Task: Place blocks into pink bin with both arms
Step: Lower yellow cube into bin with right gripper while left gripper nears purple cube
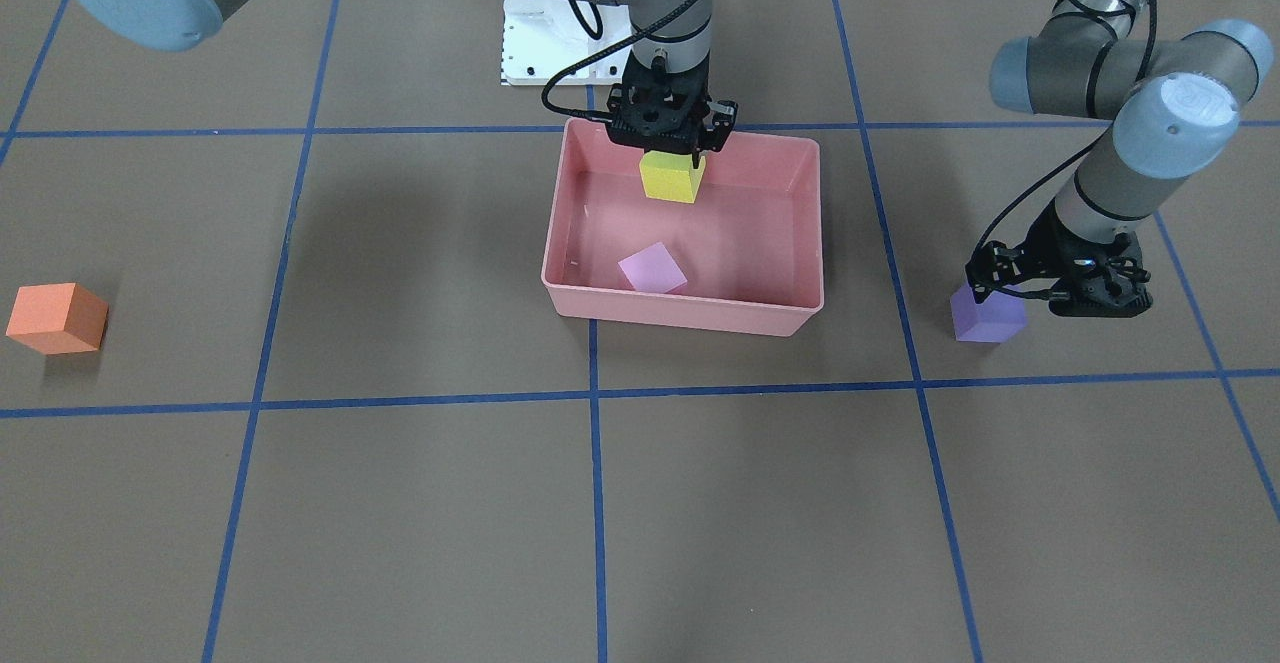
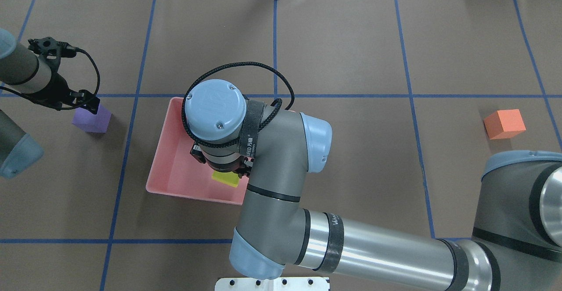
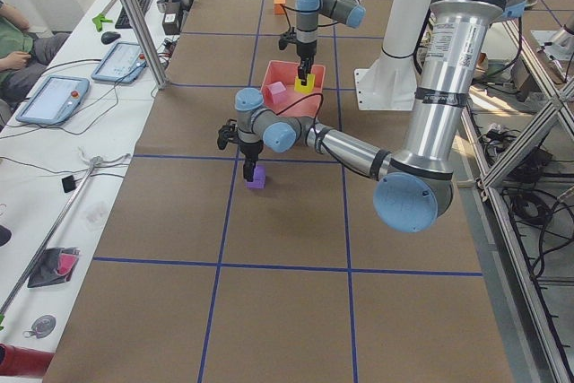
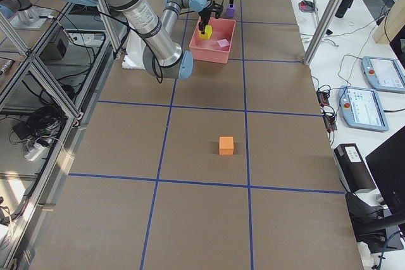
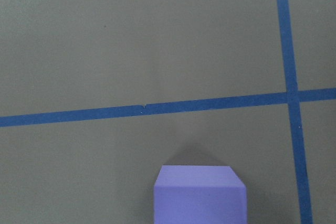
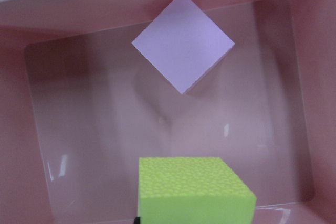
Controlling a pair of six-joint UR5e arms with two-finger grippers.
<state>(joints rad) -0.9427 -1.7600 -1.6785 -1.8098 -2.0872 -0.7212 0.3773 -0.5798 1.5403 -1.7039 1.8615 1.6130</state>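
My right gripper is shut on the yellow block and holds it over the back of the pink bin, above its floor. In the right wrist view the yellow block sits close at the bottom. The pink-lilac block lies on the bin floor near the front wall and also shows in the right wrist view. My left gripper is open and just above the purple block, which rests on the table right of the bin. The orange block sits alone at the far left.
The white pedestal base stands behind the bin. Blue tape lines grid the brown table. My right arm's wrist hides part of the bin from overhead. Tablets and cables lie on a side bench.
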